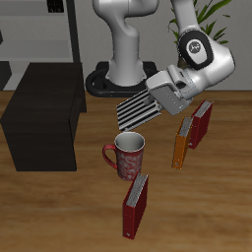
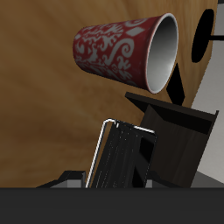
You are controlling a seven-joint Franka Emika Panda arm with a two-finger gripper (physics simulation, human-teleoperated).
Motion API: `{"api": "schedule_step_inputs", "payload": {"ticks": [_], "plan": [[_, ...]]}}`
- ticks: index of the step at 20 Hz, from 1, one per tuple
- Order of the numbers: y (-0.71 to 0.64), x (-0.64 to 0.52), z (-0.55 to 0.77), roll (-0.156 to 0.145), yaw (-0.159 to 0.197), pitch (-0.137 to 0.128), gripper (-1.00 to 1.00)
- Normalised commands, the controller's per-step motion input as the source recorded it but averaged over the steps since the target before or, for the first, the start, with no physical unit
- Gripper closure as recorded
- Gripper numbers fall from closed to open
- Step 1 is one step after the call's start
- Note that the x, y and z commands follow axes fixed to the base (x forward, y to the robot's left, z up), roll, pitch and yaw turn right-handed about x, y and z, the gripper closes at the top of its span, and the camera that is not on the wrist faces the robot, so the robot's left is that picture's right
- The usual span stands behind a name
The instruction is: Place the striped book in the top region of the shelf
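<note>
My gripper point(image 1: 160, 95) is shut on the striped book point(image 1: 136, 110) and holds it tilted in the air, above and just behind the red patterned mug point(image 1: 128, 155). The book's black-and-white cover faces the table's front. The shelf point(image 1: 44, 128), a large dark box, stands on the table apart from the book, at about the mug's distance from the front edge. In the wrist view the striped book point(image 2: 118, 159) shows edge-on close to the camera, with the shelf point(image 2: 179, 131) beyond it and the mug point(image 2: 122, 48) lying across the view.
A dark red book point(image 1: 135, 205) stands near the table's front edge. An orange book point(image 1: 181, 144) and another dark red book point(image 1: 201, 124) stand beside the mug. A pale grey open rack point(image 1: 39, 39) is at the back, behind the shelf.
</note>
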Motion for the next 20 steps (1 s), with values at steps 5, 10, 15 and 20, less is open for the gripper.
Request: {"api": "schedule_step_inputs", "payload": {"ticks": [5,10,15,20], "plan": [[-0.15,0.04,0.14,-0.034,-0.029,-0.021,1.00],[-0.18,0.03,0.23,-0.044,-0.027,-0.049,1.00],[-0.19,0.04,0.15,-0.036,-0.017,-0.044,1.00],[-0.19,0.05,0.08,-0.013,-0.004,-0.026,1.00]]}}
